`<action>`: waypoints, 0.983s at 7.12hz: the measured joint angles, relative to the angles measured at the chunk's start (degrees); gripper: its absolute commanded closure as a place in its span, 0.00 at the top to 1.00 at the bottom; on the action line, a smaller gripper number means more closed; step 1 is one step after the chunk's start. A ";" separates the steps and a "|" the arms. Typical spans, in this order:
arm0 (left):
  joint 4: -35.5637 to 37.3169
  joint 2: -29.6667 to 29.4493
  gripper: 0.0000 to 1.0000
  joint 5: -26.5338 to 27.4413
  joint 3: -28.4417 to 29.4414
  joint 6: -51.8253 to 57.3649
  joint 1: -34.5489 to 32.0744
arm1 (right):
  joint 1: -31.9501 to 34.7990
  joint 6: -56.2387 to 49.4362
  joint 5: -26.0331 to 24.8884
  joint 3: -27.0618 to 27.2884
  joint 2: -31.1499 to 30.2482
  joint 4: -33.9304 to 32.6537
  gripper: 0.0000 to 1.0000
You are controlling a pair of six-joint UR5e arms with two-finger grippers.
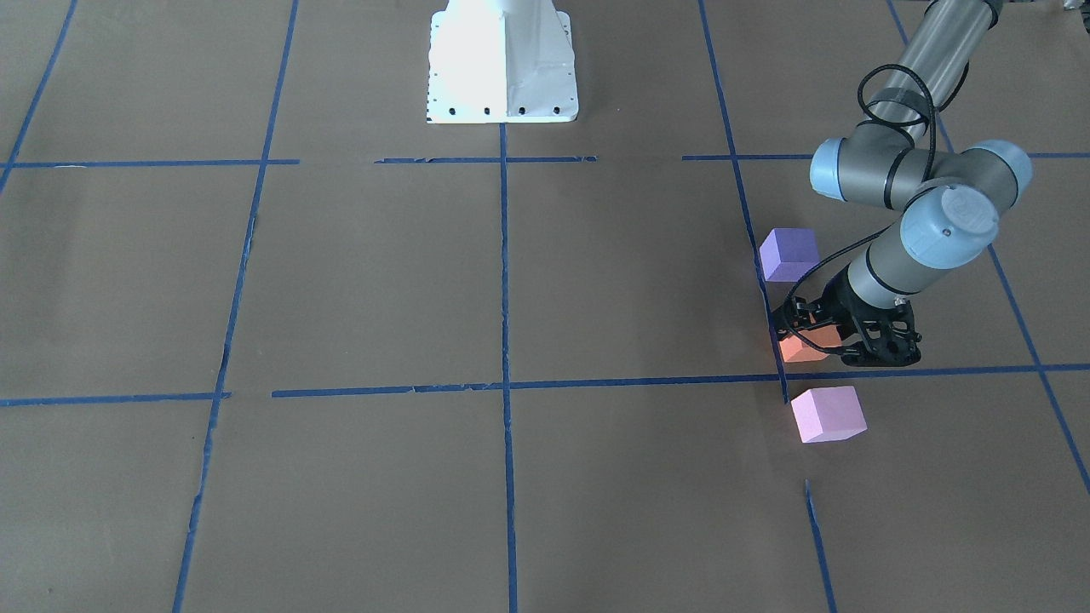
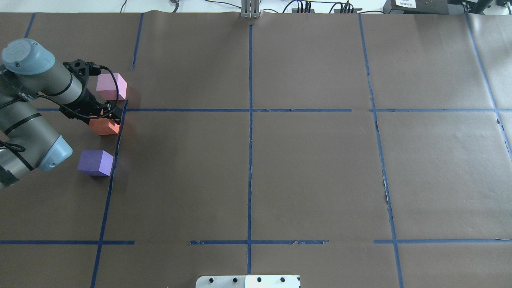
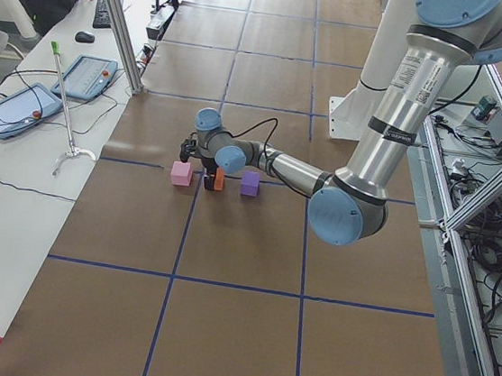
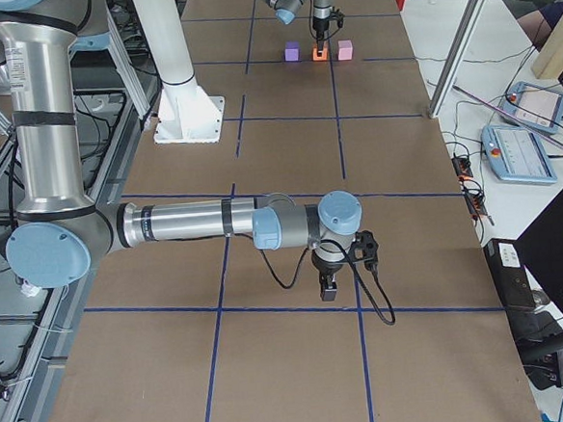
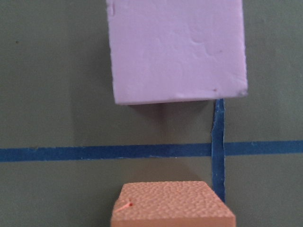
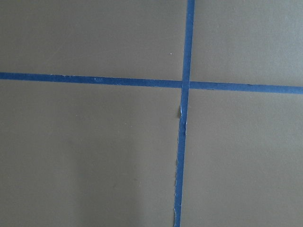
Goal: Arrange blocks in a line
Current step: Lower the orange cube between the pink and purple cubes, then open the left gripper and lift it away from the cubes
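Three blocks stand in a row along a blue tape line on my left side: a violet-purple block (image 1: 789, 254) (image 2: 96, 162), an orange block (image 1: 805, 349) (image 2: 105, 127) and a light pink block (image 1: 828, 415) (image 2: 111, 86). My left gripper (image 1: 811, 336) (image 2: 105, 117) is down at the orange block, with its fingers clear of the block's sides. The block rests on the table. The left wrist view shows the orange block (image 5: 173, 203) at the bottom and the pink block (image 5: 177, 49) beyond it. My right gripper (image 4: 328, 287) shows in the exterior right view, raised over bare paper. I cannot tell whether it is open.
Brown paper with a grid of blue tape (image 2: 250, 160) covers the table. The white robot base (image 1: 502, 68) stands at the middle of my edge. Teach pendants (image 3: 82, 78) lie on a side table beyond the far edge.
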 measured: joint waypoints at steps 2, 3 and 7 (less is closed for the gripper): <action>0.02 0.02 1.00 0.13 -0.30 0.09 -0.04 | 0.00 0.00 0.00 0.00 0.00 -0.05 1.00; 0.08 0.17 1.00 0.17 -1.06 0.14 -0.20 | 0.00 0.00 0.00 0.00 0.00 -0.06 1.00; 4.67 2.59 1.00 0.18 -11.69 0.18 -3.99 | 0.00 0.00 0.00 0.00 0.00 0.01 1.00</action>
